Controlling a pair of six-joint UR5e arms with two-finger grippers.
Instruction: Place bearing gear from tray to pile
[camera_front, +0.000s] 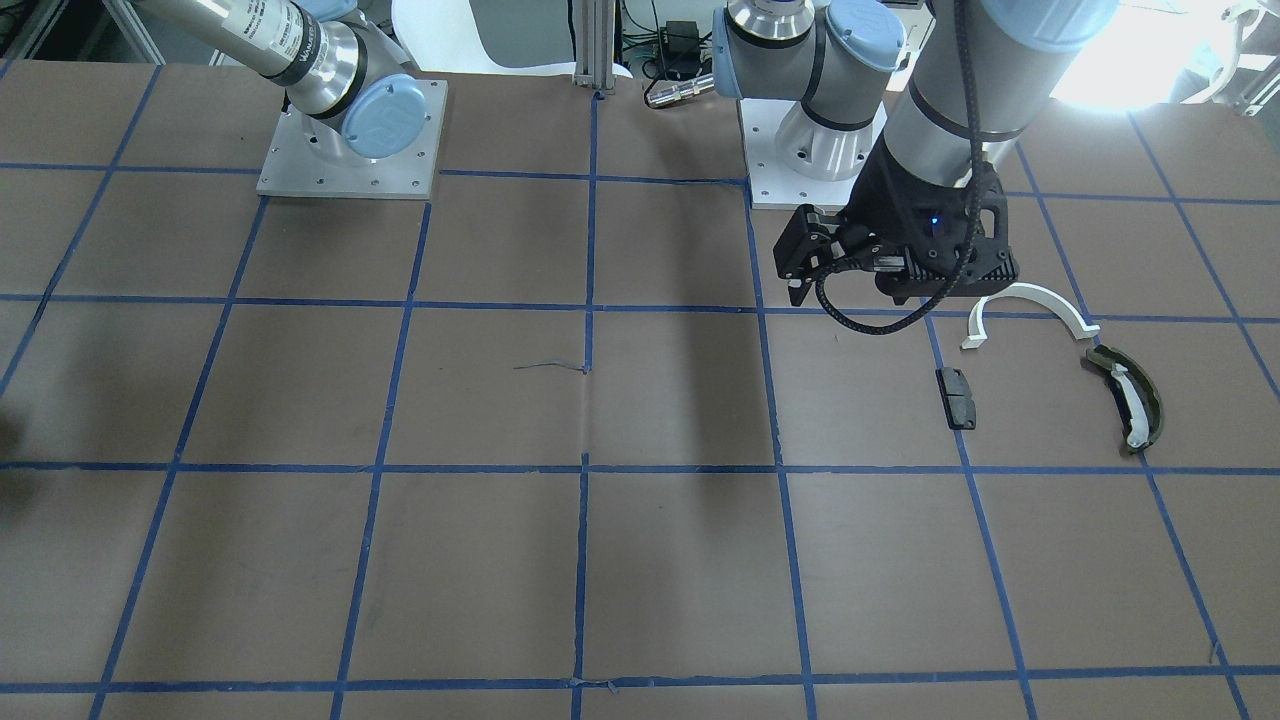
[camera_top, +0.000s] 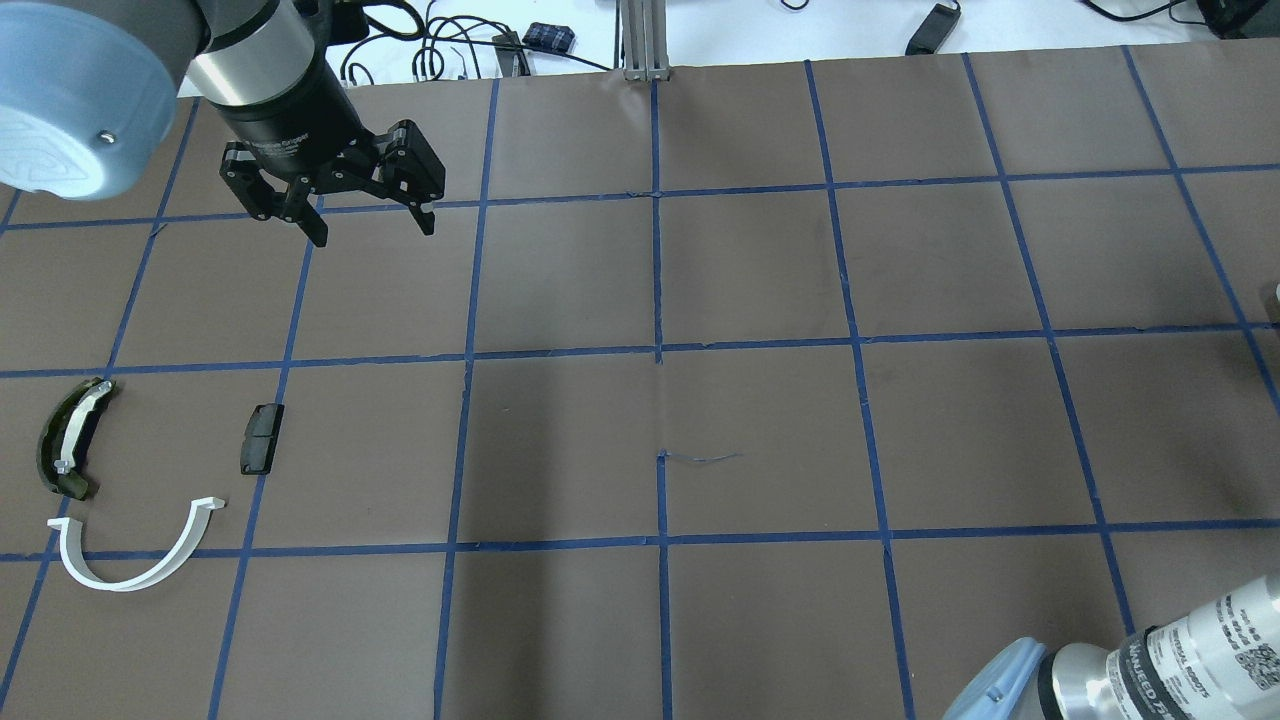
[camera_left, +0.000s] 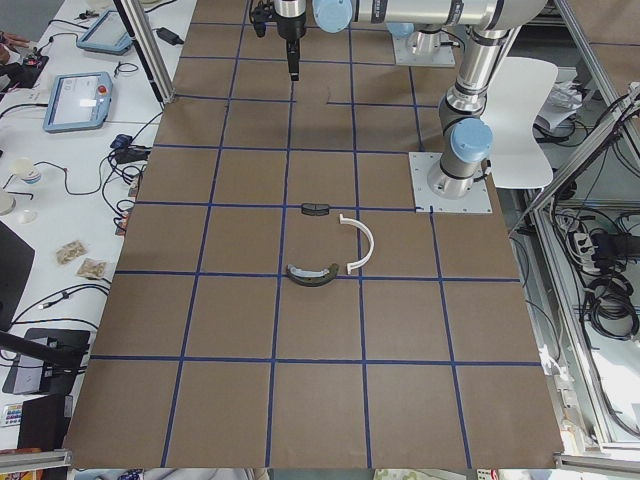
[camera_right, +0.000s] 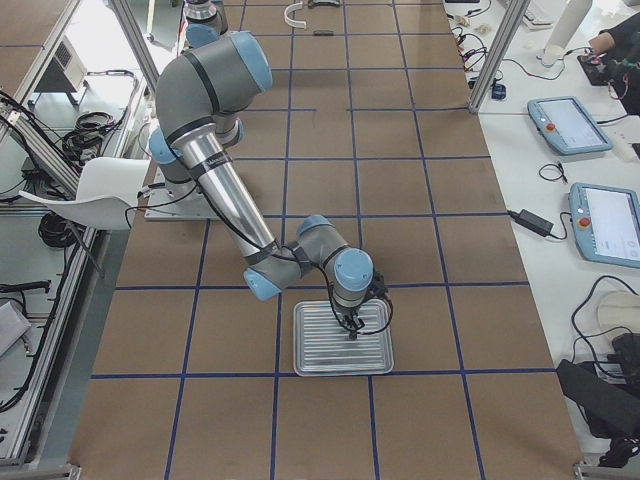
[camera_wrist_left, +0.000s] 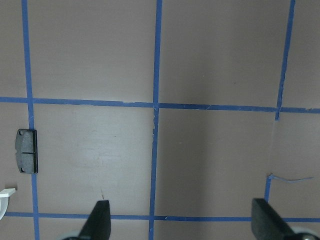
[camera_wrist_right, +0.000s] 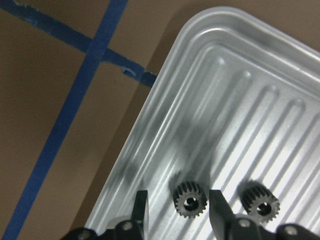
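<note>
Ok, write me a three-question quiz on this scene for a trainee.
1. True or false: the left gripper is shut.
2. How many gears show on the tray in the right wrist view? A one, B two, C four.
3. Fill in: the right gripper, jaws open, frames one ____.

Key: 1 false, it is open. 2 B. 3 gear.

left arm (camera_front: 960, 100): silver tubes, pale-blue joint caps (camera_front: 865, 35) | left gripper (camera_top: 373, 234): black, linked fingers; braided black cable (camera_front: 870, 322); blue LED (camera_front: 934, 221) | right arm (camera_right: 225, 195): same colours, lettered label (camera_top: 1200, 655), perhaps maker's name
</note>
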